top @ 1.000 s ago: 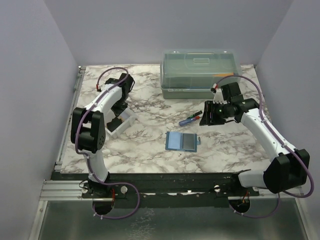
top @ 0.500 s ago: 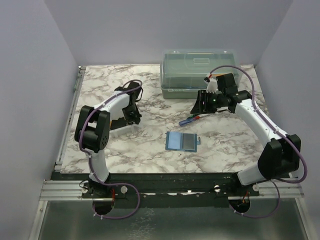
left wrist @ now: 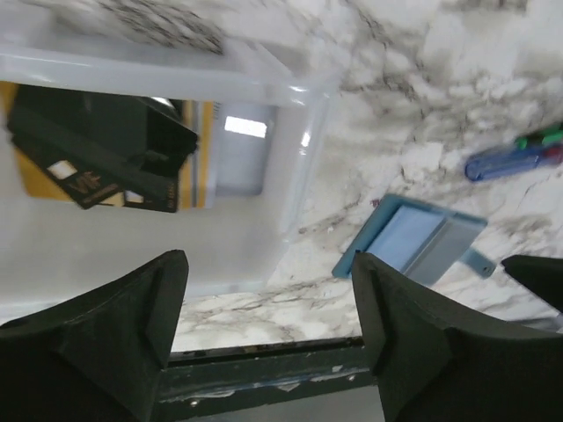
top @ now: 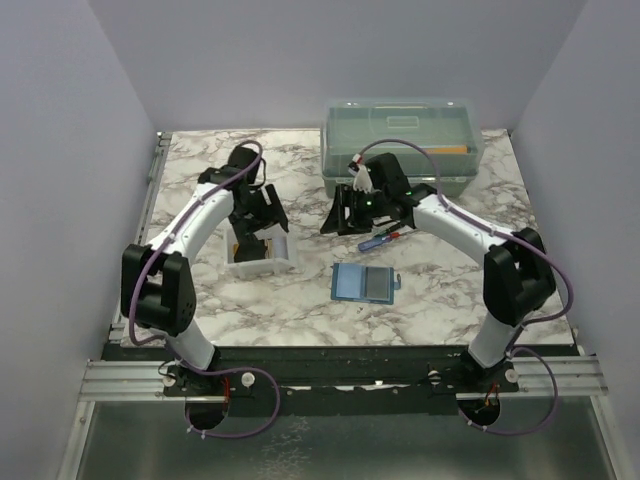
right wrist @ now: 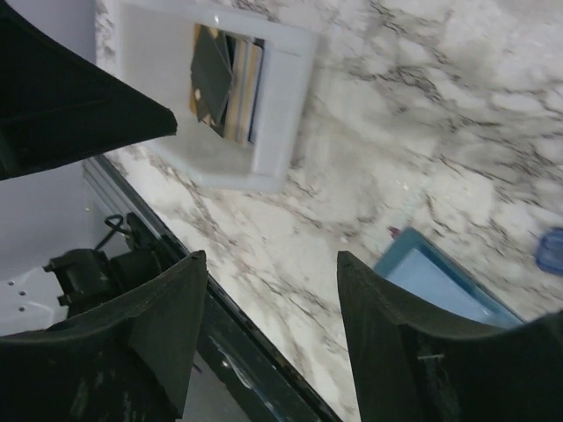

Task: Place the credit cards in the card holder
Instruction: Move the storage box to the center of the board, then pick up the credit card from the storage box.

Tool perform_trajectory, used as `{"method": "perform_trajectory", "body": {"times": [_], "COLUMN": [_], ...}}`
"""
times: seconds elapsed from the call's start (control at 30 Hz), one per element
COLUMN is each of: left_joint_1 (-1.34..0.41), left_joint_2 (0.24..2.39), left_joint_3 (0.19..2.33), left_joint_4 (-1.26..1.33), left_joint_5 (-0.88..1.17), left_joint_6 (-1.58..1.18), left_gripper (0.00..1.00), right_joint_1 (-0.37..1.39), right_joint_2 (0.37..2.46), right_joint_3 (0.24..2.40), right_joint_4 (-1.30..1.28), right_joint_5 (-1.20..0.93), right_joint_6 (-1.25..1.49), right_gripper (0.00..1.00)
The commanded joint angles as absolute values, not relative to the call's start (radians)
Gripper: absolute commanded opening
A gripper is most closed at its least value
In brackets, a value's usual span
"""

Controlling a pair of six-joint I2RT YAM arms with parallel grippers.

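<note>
The credit cards (left wrist: 207,149) lie in a small clear-white tray (top: 268,262); a dark one rests tilted over a yellow and whitish one (right wrist: 239,92). The teal-blue card holder (top: 365,284) lies flat on the marble to the tray's right, also seen in both wrist views (left wrist: 413,249) (right wrist: 435,280). My left gripper (top: 254,216) hovers over the tray's far end, open and empty (left wrist: 268,294). My right gripper (top: 340,212) hangs open and empty (right wrist: 273,290) between tray and card holder, above bare marble.
A large translucent lidded box (top: 400,145) stands at the back. A blue-handled tool (top: 380,238) lies just behind the card holder, under my right arm. The table's front rail (left wrist: 264,374) runs close below the tray.
My left gripper went from shut to wide open and shifted right over the tray, which slid slightly towards the centre. My right arm swung left past the pen and opened a little wider.
</note>
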State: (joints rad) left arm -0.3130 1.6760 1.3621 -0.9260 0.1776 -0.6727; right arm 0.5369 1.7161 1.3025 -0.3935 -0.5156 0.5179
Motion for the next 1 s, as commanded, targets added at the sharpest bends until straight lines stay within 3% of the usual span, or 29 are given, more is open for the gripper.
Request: {"method": "perform_trajectory", "body": {"times": [0.0,0.17,0.43,0.7,0.97], "left_joint_1": [-0.208,-0.087,-0.009,-0.009,-0.009], "left_joint_2": [1.572,1.483,1.494,1.475,1.427], "left_joint_3": [1.374,1.31,1.183,1.062,0.945], "left_joint_4": [-1.013,-1.048,-0.906,-0.817,-0.714], "left_joint_5": [0.037,-0.197,-0.096,0.034,0.067], "left_joint_6": [-0.708,-0.762,-0.628,-0.605,-0.578], "left_gripper": [0.84,0.88,0.85,0.65,0.29], "right_joint_1": [0.586,0.647,0.743,0.79,0.802], "right_joint_2": [1.815,1.995,2.237,2.346,2.386], "right_joint_3": [1.401,1.566,1.818,1.856,1.887], "right_joint_4": [-0.225,-0.143,-0.21,-0.262,-0.299], "right_joint_5": [-0.521,-0.558,-0.582,-0.522,-0.488], "right_joint_6": [0.686,0.816,0.816,0.777,0.741], "right_gripper": [0.66,0.67,0.66,0.62,0.59]}}
